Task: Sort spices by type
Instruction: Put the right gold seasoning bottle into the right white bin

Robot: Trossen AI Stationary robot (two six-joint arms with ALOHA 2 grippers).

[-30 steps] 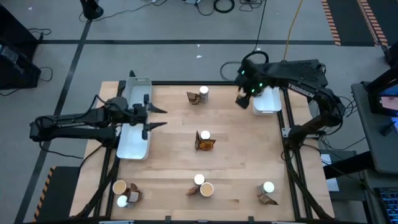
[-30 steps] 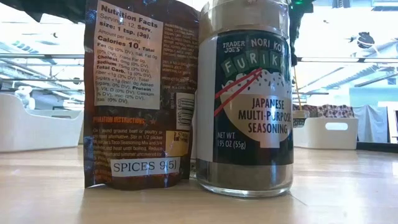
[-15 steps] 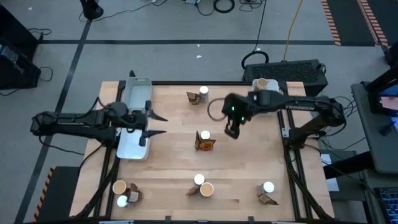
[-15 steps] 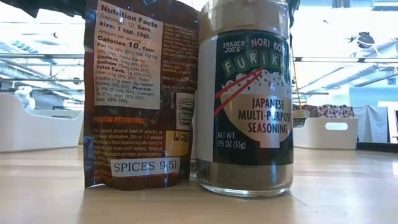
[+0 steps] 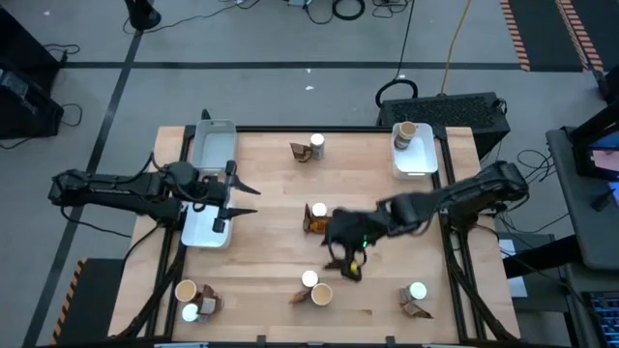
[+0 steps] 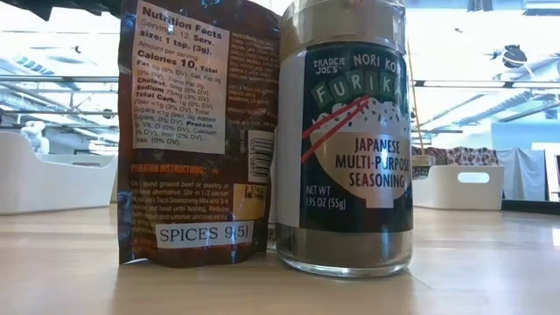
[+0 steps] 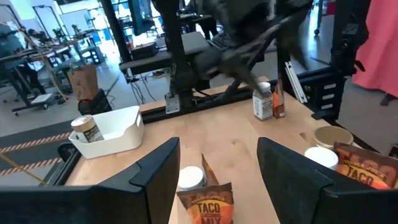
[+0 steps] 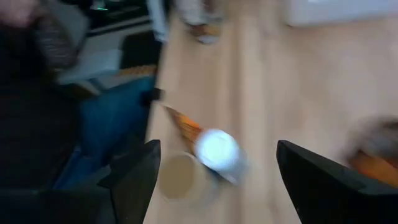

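Right gripper hovers high over the centre of the table, fingers spread wide with nothing between them, just above the white-lidded jar and tan-topped jar near the bottom edge. A brown packet and another white-lidded jar stand mid-frame. One tan-topped jar rests in the upper-right tray. Left gripper hovers at centre left over the left tray, fingers wide apart, empty.

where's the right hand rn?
High view: right hand is over the table's front-middle, open, just above the white-lidded jar and tan-lidded jar.
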